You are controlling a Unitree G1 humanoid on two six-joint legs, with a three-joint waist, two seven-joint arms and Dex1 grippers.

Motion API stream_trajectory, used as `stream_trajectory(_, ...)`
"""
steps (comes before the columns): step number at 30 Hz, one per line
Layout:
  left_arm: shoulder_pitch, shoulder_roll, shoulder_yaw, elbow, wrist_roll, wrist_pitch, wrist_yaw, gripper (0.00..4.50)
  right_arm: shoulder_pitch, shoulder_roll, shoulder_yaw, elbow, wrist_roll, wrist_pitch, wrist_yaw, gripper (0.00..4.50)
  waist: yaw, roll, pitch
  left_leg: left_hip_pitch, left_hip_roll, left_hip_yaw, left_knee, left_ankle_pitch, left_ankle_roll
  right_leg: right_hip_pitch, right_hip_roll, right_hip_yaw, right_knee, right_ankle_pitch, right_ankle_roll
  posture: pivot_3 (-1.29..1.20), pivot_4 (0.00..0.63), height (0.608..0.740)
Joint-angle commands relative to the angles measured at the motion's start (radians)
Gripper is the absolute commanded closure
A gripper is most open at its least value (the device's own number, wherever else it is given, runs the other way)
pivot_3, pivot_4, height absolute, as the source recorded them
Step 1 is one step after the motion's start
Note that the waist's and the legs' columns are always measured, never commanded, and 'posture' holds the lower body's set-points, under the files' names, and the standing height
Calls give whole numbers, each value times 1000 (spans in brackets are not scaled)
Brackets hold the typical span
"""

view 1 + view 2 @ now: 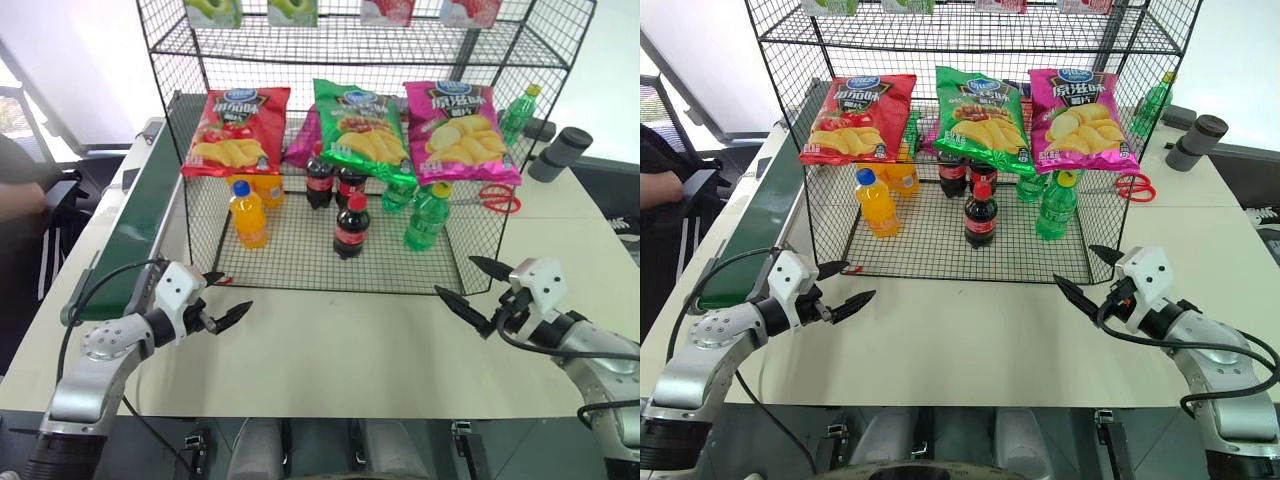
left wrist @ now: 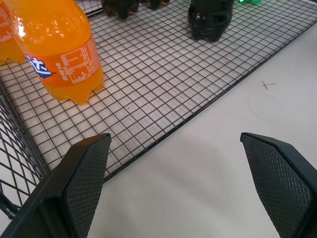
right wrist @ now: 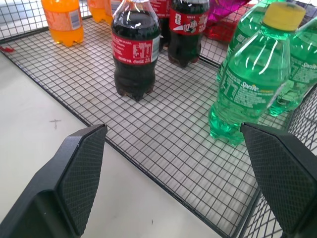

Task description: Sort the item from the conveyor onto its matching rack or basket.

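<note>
Head view: cola bottle (image 1: pixel 351 227) upright on rack (image 1: pixel 300 262); left gripper (image 1: pixel 226 297), right gripper (image 1: pixel 475 285) both apart, empty

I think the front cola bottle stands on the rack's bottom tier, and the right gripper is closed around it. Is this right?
Not quite. The cola bottle does stand on the rack bottom tier, but the right gripper is open and apart from it, over the table. The left eye view shows this.

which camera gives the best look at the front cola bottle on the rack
The right wrist view: the cola bottle stands close, its label readable. Both eye views show it whole but small on the rack; the left wrist view catches just its base.
</note>
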Motion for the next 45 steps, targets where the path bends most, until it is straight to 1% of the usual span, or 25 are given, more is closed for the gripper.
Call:
stream_trajectory(1, 5, 1, 35, -33, -14, -6, 6, 0, -11, 11, -2, -1, 0, -32, 5, 25, 0, 0, 0, 0, 0, 0, 0, 0, 0, 0, 0, 0, 0, 0, 0, 0, 150, 740)
stream_trajectory(16, -2, -4, 43, -26, -16, -8, 7, 0, -15, 34, 13, -10, -11, -37, -12, 25, 0, 0, 0, 0, 0, 0, 0, 0, 0, 0, 0, 0, 0, 0, 0, 0, 150, 740)
stream_trajectory(29, -9, -5, 40, -27, -16, -5, 4, 0, -6, 46, 29, 23, -28, -79, -2, 25, 0, 0, 0, 0, 0, 0, 0, 0, 0, 0, 0, 0, 1, 0, 0, 0, 150, 740)
stream_trajectory(40, -25, -12, 37, -18, -14, -9, 6, 0, -22, 47, 40, -1, -31, -59, -22, 25, 0, 0, 0, 0, 0, 0, 0, 0, 0, 0, 2, 0, 1, 0, 0, 0, 150, 740)
stream_trajectory(45, -41, -19, 63, -15, -42, 13, 17, 0, -24, 45, 43, -7, -28, -53, -28, 25, 0, 0, 0, 0, 0, 0, 1, 0, 0, 0, 2, 0, 1, 0, 0, 0, 150, 740)
